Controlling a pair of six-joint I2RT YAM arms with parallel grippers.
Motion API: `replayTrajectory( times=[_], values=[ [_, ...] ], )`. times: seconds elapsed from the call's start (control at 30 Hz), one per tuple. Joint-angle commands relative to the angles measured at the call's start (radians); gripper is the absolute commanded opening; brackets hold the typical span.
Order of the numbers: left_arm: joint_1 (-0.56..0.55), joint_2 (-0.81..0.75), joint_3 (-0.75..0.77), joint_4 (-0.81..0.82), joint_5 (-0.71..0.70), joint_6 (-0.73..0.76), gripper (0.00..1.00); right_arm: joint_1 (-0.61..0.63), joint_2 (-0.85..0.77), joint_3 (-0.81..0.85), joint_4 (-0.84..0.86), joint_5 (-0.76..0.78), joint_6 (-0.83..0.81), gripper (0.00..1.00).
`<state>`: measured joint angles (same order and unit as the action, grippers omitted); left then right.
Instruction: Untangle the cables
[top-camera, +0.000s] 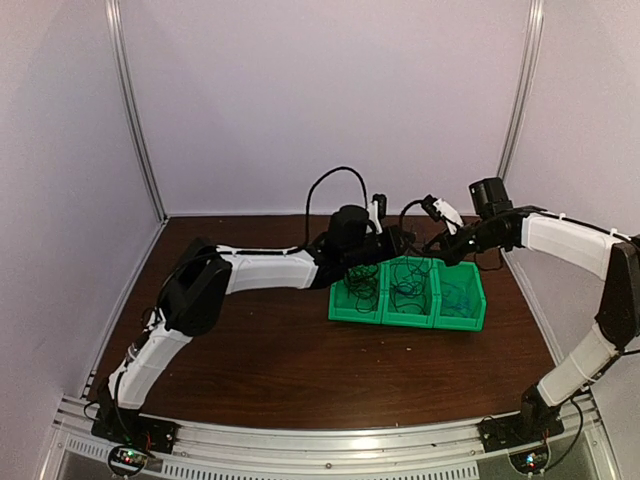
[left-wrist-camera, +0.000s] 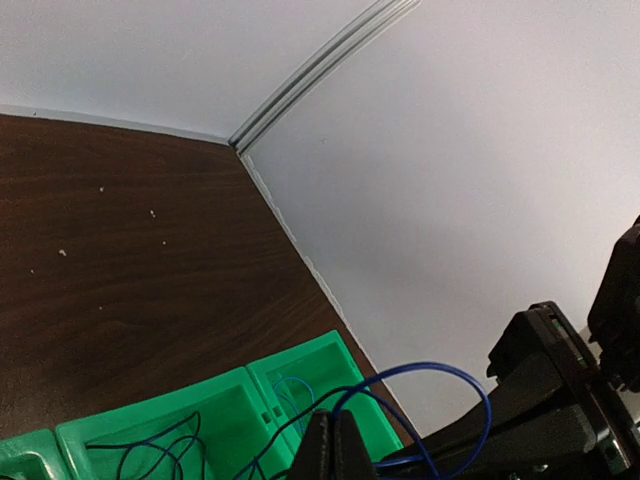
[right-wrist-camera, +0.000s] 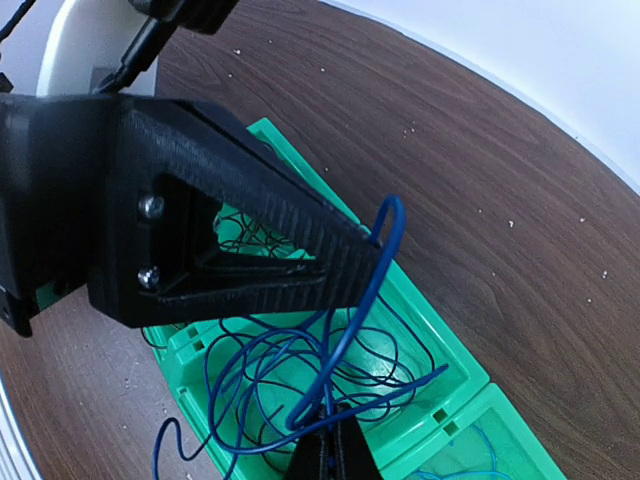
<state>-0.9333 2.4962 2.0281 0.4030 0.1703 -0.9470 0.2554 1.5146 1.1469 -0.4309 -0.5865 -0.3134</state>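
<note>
Brown worktop (top-camera: 270, 350), white walls (top-camera: 330, 100): my left fingers (left-wrist-camera: 318, 455) and right fingers (right-wrist-camera: 315, 460) are both clamped on the blue cable (right-wrist-camera: 350, 320), which spans side to side between them above the green bin (top-camera: 400, 316) of cables (top-camera: 408, 285).

Pale walls (top-camera: 330, 100), dark wood table (top-camera: 300, 370) (metal-framed).

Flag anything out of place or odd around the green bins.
One thing: the blue cable rises partly out of the green bin, a loop strung in the air between the left claw and right claw, both shut on it. The black cables lie inside. Nothing looks spilled or damaged.
</note>
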Motion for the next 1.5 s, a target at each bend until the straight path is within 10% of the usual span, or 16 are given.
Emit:
replayTrajectory(
  times=[0.0, 0.47, 0.97, 1.47],
  values=[
    [-0.015, 0.049, 0.044, -0.019, -0.059, -0.068, 0.0, -0.015, 0.018, -0.016, 0.021, 0.035, -0.029, 0.0],
    [-0.019, -0.048, -0.092, -0.099, -0.078, -0.022, 0.0, -0.021, 0.152, -0.031, 0.081, 0.035, -0.035, 0.0],
    [-0.001, -0.249, -0.287, -0.071, -0.045, 0.003, 0.51, -0.021, 0.251, 0.018, 0.069, 0.025, -0.009, 0.0],
    [0.032, -0.454, -0.538, -0.049, -0.079, 0.098, 0.54, -0.02, 0.079, 0.097, -0.096, 0.06, -0.091, 0.41]
  ],
)
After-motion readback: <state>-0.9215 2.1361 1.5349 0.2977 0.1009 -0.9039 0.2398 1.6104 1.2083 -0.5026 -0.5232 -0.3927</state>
